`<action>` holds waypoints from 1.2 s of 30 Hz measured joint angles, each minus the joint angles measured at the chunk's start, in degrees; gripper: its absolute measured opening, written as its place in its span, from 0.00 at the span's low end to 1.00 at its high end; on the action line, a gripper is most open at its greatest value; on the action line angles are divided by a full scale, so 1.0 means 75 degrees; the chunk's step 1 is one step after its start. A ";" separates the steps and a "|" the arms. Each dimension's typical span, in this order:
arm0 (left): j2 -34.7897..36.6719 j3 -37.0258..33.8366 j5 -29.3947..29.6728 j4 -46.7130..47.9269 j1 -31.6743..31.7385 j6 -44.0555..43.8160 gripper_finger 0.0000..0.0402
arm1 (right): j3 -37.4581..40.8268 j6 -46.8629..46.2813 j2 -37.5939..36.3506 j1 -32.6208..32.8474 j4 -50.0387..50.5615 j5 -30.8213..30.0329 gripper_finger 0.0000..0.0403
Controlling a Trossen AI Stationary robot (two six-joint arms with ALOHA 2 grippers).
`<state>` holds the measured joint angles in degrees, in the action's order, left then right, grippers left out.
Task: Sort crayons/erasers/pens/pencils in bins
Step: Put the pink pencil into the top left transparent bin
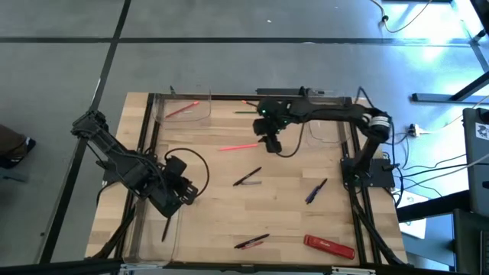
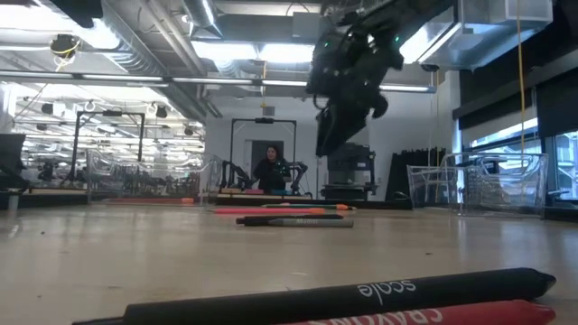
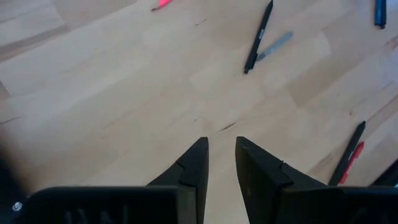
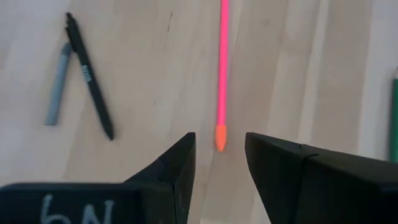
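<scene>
A long pink crayon (image 1: 239,145) with an orange tip (image 4: 220,135) lies flat on the wooden table. My right gripper (image 1: 271,142) hangs open above its right end. In the right wrist view the tip lies just ahead of the gap between the open fingers (image 4: 219,142), and in the low view the gripper (image 2: 332,135) is well clear of the table. My left gripper (image 1: 180,191) stands open over the table's left side, nothing between its fingers (image 3: 222,146). One clear bin (image 1: 157,243) sits at the near left with a dark pencil (image 1: 166,229) in it.
Two more clear bins stand at the far left (image 1: 200,114), holding a red stick (image 1: 179,111), and at the far right (image 1: 330,128). Loose on the table: a black and a grey pen (image 1: 248,178), a blue pen (image 1: 315,191), a black-and-red pair (image 1: 252,241), a flat red bar (image 1: 329,244).
</scene>
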<state>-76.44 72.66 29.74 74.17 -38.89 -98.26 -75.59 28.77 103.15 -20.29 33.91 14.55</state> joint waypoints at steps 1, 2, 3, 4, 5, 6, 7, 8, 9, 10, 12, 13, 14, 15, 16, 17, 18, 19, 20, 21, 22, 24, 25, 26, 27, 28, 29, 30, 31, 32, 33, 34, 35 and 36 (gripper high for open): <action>-0.0003 0.0000 0.0029 0.0001 0.0000 0.0000 0.18 | 0.0000 0.0003 0.0139 0.0033 -0.0121 0.0003 0.35; -0.0003 0.0000 0.0064 0.0001 0.0000 0.0000 0.18 | 0.0000 0.0006 0.0284 0.0061 -0.0253 -0.0001 0.35; 0.0000 0.0000 0.0112 0.0001 0.0000 0.0000 0.19 | 0.0000 0.0011 0.0422 0.0086 -0.0365 -0.0007 0.35; -0.0003 0.0000 0.0141 0.0001 0.0000 0.0000 0.19 | 0.0000 0.0013 0.0563 0.0112 -0.0436 -0.0016 0.35; -0.0002 0.0000 0.0157 0.0001 0.0000 0.0000 0.19 | 0.0000 0.0016 0.0702 0.0133 -0.0508 -0.0027 0.35; -0.0003 0.0000 0.0163 -0.0002 0.0000 0.0000 0.18 | 0.0000 0.0019 0.0826 0.0139 -0.0600 -0.0093 0.35; -0.0003 0.0000 0.0163 0.0001 0.0000 -0.0003 0.18 | 0.0000 0.0024 0.0946 0.0147 -0.0675 -0.0213 0.35; -0.0003 0.0000 0.0166 0.0000 0.0000 -0.0006 0.18 | 0.0000 0.0027 0.1046 0.0147 -0.0693 -0.0355 0.35; -0.0003 0.0000 0.0166 -0.0002 0.0000 -0.0006 0.18 | 0.0000 0.0029 0.1130 0.0147 -0.0693 -0.0540 0.35; -0.0003 0.0000 0.0166 -0.0001 0.0000 -0.0006 0.18 | 0.0000 0.0029 0.1220 0.0140 -0.0695 -0.0694 0.35; -0.0003 0.0000 0.0166 0.0000 0.0000 -0.0009 0.18 | 0.0000 0.0031 0.1342 0.0130 -0.0687 -0.0797 0.35; -0.0003 0.0000 0.0166 0.0001 0.0000 -0.0009 0.18 | 0.0000 0.0030 0.1389 0.0127 -0.0687 -0.0795 0.35; -0.0003 0.0000 0.0166 -0.0002 0.0000 -0.0009 0.19 | 0.0000 0.0032 0.1428 0.0132 -0.0687 -0.0789 0.35; -0.0003 0.0000 0.0169 -0.0001 0.0000 -0.0011 0.19 | 0.0000 0.0032 0.1456 0.0139 -0.0684 -0.0779 0.35; -0.0003 0.0000 0.0169 -0.0002 0.0000 -0.0012 0.19 | 0.0000 0.0032 0.1478 0.0142 -0.0684 -0.0775 0.35; -0.0003 0.0000 0.0169 -0.0002 0.0000 -0.0012 0.18 | 0.0000 0.0032 0.1495 0.0144 -0.0684 -0.0755 0.35; -0.0003 0.0000 0.0169 -0.0002 0.0000 -0.0015 0.18 | 0.0000 0.0032 0.1501 0.0147 -0.0682 -0.0722 0.35; -0.0003 0.0000 0.0169 -0.0001 0.0000 -0.0022 0.18 | 0.0000 0.0032 0.1501 0.0142 -0.0678 -0.0697 0.35; -0.0003 0.0000 0.0172 -0.0002 0.0000 -0.0023 0.18 | 0.0000 0.0032 0.1501 0.0139 -0.0684 -0.0685 0.35; -0.0003 0.0000 0.0172 -0.0002 0.0000 -0.0023 0.18 | 0.0000 0.0032 0.1501 0.0139 -0.0698 -0.0675 0.35; -0.0005 0.0000 0.0172 -0.0001 0.0000 -0.0021 0.18 | 0.0000 0.0032 0.1502 0.0138 -0.0714 -0.0676 0.35; -0.0006 0.0000 0.0172 -0.0002 0.0000 -0.0020 0.18 | 0.0000 0.0032 0.1501 0.0136 -0.0739 -0.0676 0.35; -0.0006 0.0000 0.0172 -0.0002 0.0000 -0.0023 0.19 | 0.0000 0.0032 0.1501 0.0136 -0.0758 -0.0669 0.35; -0.0006 0.0000 0.0172 -0.0002 0.0000 -0.0023 0.19 | 0.0000 0.0032 0.1501 0.0139 -0.0786 -0.0665 0.35; -0.0006 0.0000 0.0175 -0.0002 0.0000 -0.0023 0.19 | 0.0000 0.0032 0.1501 0.0139 -0.0818 -0.0663 0.35; -0.0006 0.0000 0.0175 -0.0002 0.0000 -0.0020 0.18 | 0.0000 0.0032 0.1501 0.0139 -0.0849 -0.0654 0.35; -0.0006 0.0000 0.0175 -0.0002 0.0000 -0.0020 0.18 | 0.0000 0.0032 0.1501 0.0139 -0.0870 -0.0643 0.35; -0.0006 0.0000 0.0175 -0.0002 0.0000 -0.0020 0.18 | 0.0000 0.0033 0.1501 0.0139 -0.0876 -0.0628 0.35; -0.0006 0.0000 0.0175 -0.0002 0.0000 -0.0020 0.18 | 0.0000 0.0035 0.1516 0.0139 -0.0876 -0.0580 0.35; -0.0006 0.0000 0.0175 -0.0002 0.0000 -0.0020 0.18 | 0.0000 0.0035 0.1549 0.0139 -0.0910 -0.0548 0.35; -0.0006 0.0000 0.0175 -0.0002 0.0000 -0.0020 0.18 | 0.0000 0.0035 0.1574 0.0139 -0.0924 -0.0530 0.35; -0.0006 0.0000 0.0175 -0.0002 0.0000 -0.0020 0.18 | 0.0000 0.0035 0.1626 0.0139 -0.0900 -0.0527 0.35; -0.0006 0.0000 0.0175 -0.0003 0.0000 -0.0020 0.19 | 0.0000 0.0035 0.1684 0.0139 -0.0937 -0.0525 0.35; -0.0006 0.0000 0.0175 -0.0008 0.0000 -0.0020 0.19 | 0.0002 0.0035 0.1731 0.0139 -0.0932 -0.0527 0.35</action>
<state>-76.49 72.66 31.05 74.11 -38.89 -98.41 -75.57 29.04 116.14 -19.25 26.92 10.59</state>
